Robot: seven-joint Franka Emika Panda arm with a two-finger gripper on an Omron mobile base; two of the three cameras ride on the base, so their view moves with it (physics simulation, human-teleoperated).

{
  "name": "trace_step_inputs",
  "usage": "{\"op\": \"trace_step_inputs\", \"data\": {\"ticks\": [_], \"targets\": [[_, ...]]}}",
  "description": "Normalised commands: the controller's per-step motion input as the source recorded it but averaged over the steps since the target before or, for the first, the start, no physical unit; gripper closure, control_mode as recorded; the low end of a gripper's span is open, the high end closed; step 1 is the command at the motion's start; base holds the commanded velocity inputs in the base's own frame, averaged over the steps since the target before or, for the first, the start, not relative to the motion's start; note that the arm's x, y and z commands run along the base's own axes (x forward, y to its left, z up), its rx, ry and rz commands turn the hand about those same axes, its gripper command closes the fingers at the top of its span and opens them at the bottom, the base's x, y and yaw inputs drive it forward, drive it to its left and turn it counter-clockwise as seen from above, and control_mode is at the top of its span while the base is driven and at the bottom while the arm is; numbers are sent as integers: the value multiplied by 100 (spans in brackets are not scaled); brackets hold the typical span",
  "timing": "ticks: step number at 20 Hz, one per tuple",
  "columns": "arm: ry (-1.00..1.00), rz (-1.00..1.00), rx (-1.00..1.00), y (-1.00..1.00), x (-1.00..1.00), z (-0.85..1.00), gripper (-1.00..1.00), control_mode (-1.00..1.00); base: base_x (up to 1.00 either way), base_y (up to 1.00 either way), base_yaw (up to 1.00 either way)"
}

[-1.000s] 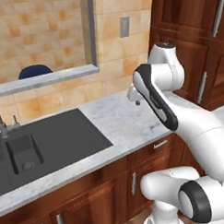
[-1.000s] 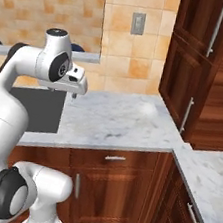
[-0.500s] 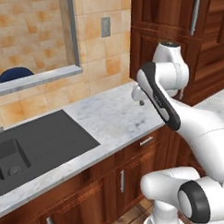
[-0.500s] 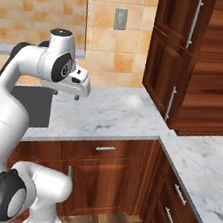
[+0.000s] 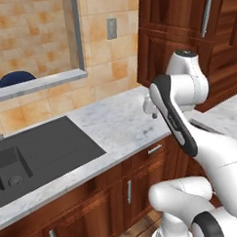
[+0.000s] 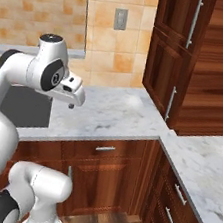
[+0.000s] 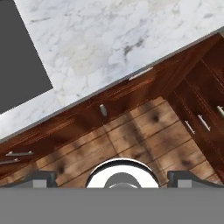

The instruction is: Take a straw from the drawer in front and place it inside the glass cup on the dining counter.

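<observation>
- Two dark fingertips (image 7: 40, 177) stood far apart at the bottom corners of the hand view, so I read the gripper (image 7: 114, 178) as wide open with nothing between its jaws.
- From the base cameras I saw the gripper (image 6: 73, 99) hanging above the floor in front of the marble counter (image 5: 115, 121), pointing down and clear of its surface.
- Straight below the hand lay the wooden floor (image 7: 131, 140), with dark wood cabinet fronts running along it.
- Just under the counter edge sat the drawer (image 6: 105, 148) with a short silver handle; its front was flush and shut. I could not tell whether the straw lay inside it.
- To the robot's right, a stack of drawers (image 6: 170, 208) turned the corner under a second marble top (image 6: 202, 162), all of them closed.
- On the marble counter, to the robot's left of the gripper, lay the black sink (image 5: 39, 153), set into the top.
- Behind the counter rose the tan tiled wall, with a grey outlet plate (image 6: 120, 19) on it.
- A grey window sill (image 5: 36, 85) ran along the wall above the sink, and a rounded blue shape (image 5: 16, 77) showed behind it.
- Farthest to the right stood the tall dark cabinets (image 6: 172, 57) with long silver handles, doors closed.
</observation>
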Motion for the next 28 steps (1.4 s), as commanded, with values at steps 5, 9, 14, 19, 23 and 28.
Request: {"op": "trace_step_inputs", "data": {"ticks": [5,9,14,19,23,28], "targets": [[0,-18,25,-100,0,-35,-100,-100,0,0,0],[0,-18,28,-68,0,-71,-100,-100,0,0,0],[-1,-17,26,-42,0,-86,-100,-100,0,0,0],[-3,-14,28,-34,4,-72,-100,-100,0,0,0],[-10,-9,26,-18,0,-44,-100,-100,0,0,0],[-1,-3,27,-6,33,-48,-100,-100,0,0,0]]}}
